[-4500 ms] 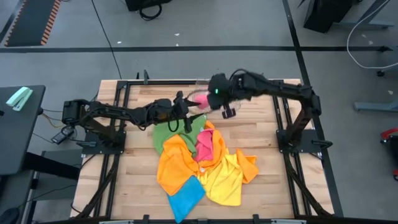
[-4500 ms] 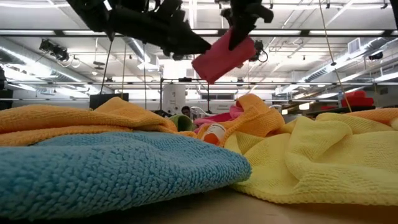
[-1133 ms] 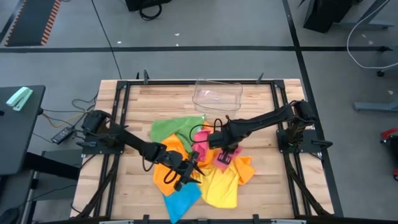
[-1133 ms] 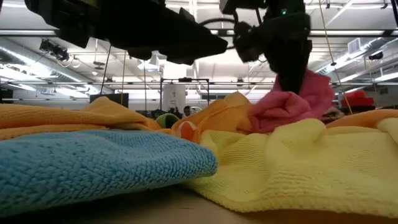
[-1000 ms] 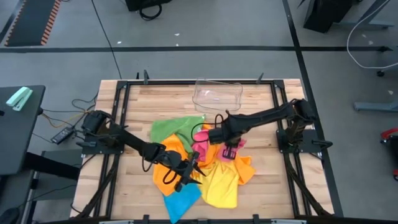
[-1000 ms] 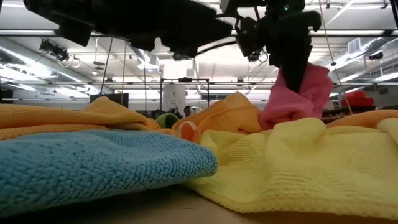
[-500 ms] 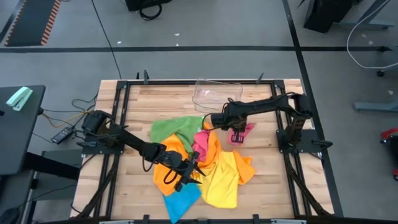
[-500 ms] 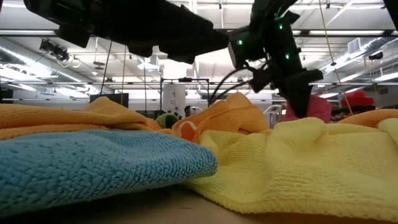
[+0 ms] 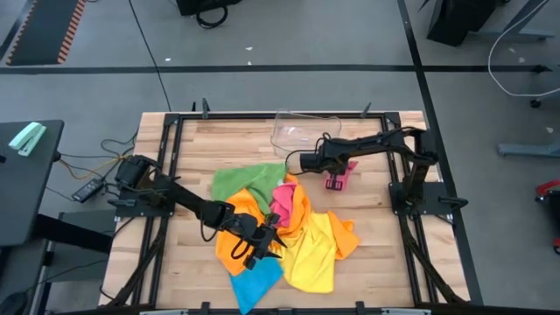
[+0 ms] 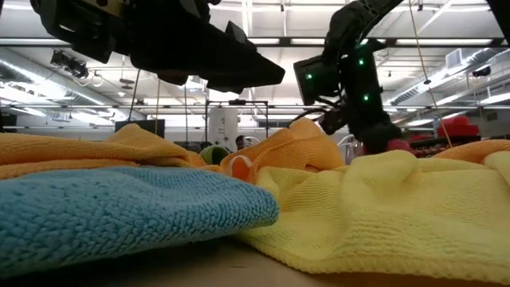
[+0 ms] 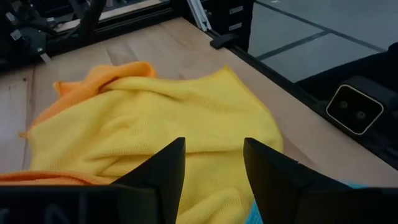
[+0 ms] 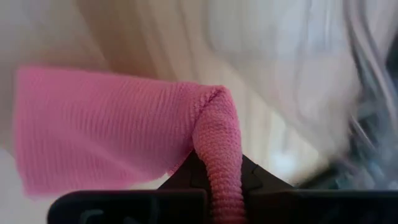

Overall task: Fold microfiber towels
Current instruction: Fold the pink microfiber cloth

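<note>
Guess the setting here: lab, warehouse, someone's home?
Probably a robotics lab or industrial workspace: wooden table in a black metal frame, concrete floor with taped lines, open ceiling with strip lights and ducts.

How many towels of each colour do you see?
Green towel: 1
Orange towel: at least 1; folds overlap
Pink towels: 2, one in pile, one in right gripper
Yellow towel: 1
Blue towel: 1
Total: at least 6

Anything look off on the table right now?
Nothing damaged. The unfolded towels lie in a crumpled, overlapping heap. The right gripper pinches a pink towel apart from it, near the tray. The left gripper hovers open over the heap.
</note>
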Robot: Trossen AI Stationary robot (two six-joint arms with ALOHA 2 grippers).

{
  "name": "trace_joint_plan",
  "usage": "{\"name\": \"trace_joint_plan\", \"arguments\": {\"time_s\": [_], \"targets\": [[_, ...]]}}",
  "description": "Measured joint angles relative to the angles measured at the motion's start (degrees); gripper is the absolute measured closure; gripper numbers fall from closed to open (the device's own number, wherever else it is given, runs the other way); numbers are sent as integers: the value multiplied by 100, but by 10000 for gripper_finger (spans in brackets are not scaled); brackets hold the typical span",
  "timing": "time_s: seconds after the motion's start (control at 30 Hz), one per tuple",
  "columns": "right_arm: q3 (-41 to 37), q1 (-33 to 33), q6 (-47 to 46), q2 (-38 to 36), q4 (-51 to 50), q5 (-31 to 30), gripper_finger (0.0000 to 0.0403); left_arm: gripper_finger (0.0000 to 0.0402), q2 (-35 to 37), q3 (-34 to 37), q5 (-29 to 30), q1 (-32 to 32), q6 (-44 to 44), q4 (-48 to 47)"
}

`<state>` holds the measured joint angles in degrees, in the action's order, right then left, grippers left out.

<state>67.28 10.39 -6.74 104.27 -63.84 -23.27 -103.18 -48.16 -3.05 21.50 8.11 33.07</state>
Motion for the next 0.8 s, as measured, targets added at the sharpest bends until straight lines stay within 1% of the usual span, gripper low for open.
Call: {"name": "trace_joint_plan", "arguments": {"time_s": [0.13,0.27,0.4,0.67,0.8], "targets": [[-269,-201,-35,0,622,-16,383,230,0,0,0,0,-1,-2],[-342,-444,-361,4,640,-428,383,228,0,0,0,0,-2,-8],[-263,-696,-366,4,700,-724,383,230,0,0,0,-9,-3,-14],[-246,-960,-110,4,1538,-693,383,229,0,0,0,-9,-5,-30],[-246,-958,49,4,1793,-384,381,229,0,0,0,-7,-42,-31]]}}
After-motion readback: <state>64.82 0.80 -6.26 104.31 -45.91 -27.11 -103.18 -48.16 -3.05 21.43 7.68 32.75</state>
